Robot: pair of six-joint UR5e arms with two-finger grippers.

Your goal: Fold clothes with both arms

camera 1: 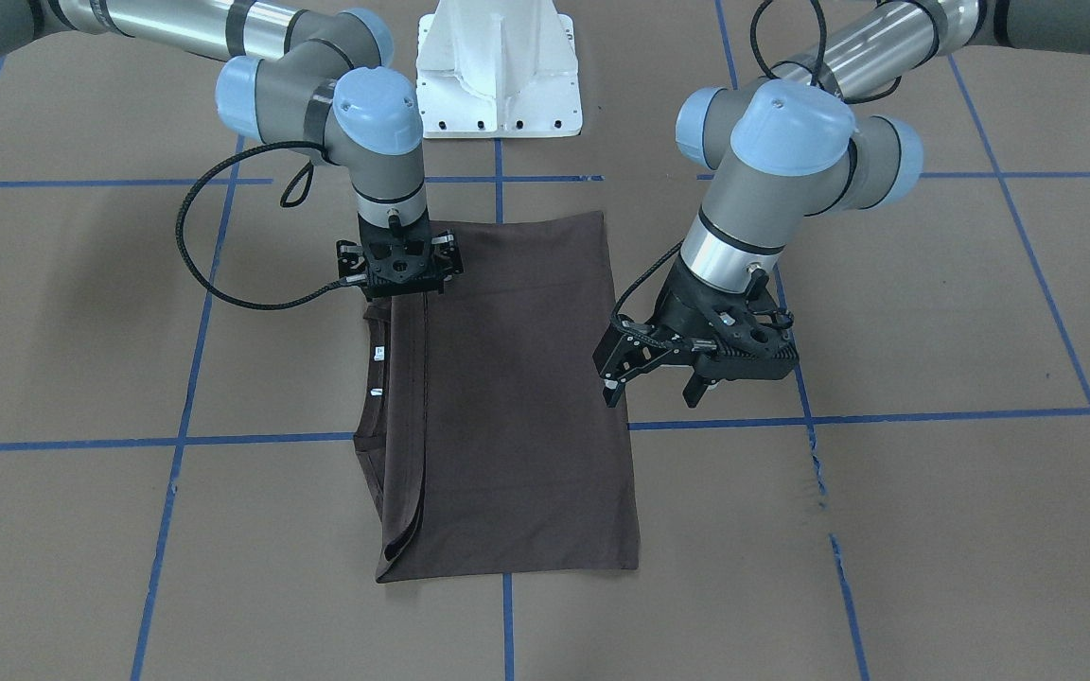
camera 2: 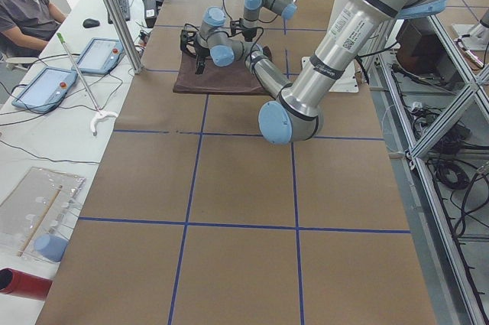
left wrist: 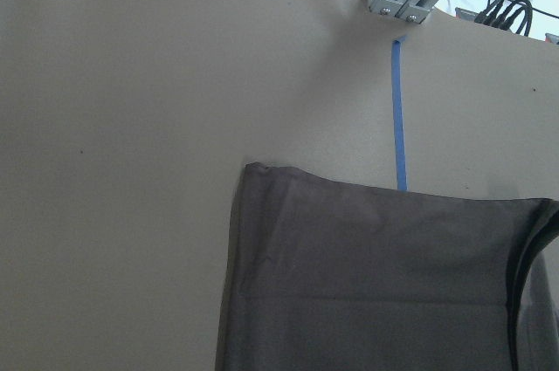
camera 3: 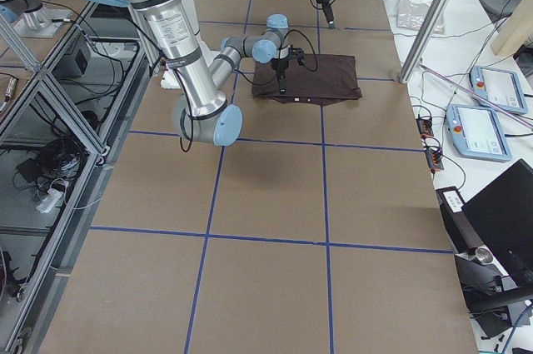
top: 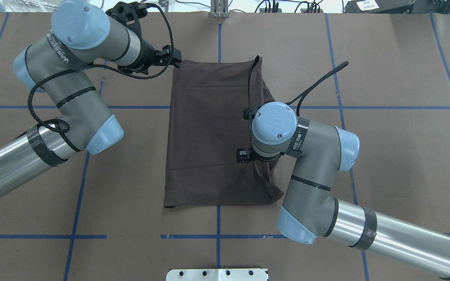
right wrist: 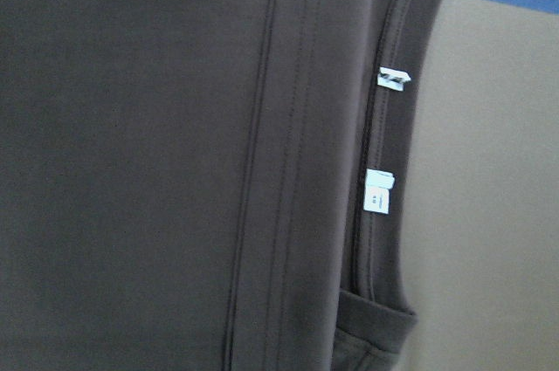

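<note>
Now, two grippers parked on opposite edges of a half-folded shirt.
So the dark grey-brown thin-fabric T-shirt (camera 1: 517,397) lies flat as a tidy rectangle mid-way across the brown paper-covered table with blue tape lines (camera 1: 933,312), its ribbed collar (camera 1: 372,378) peeking out from under a folded-over flap. The left arm's black two-finger gripper (camera 1: 652,392) hangs just beside the edge away from the collar, fingers spread and empty, placed, I'd say, to take that side for the next fold. The right arm's black two-finger gripper (camera 1: 400,284) points straight down on the flap's robot-side end; its fingers are open, so it grips nothing. Bare table lies on every side, and the white metal pedestal (camera 1: 498,76) stands apart from the hem.
</note>
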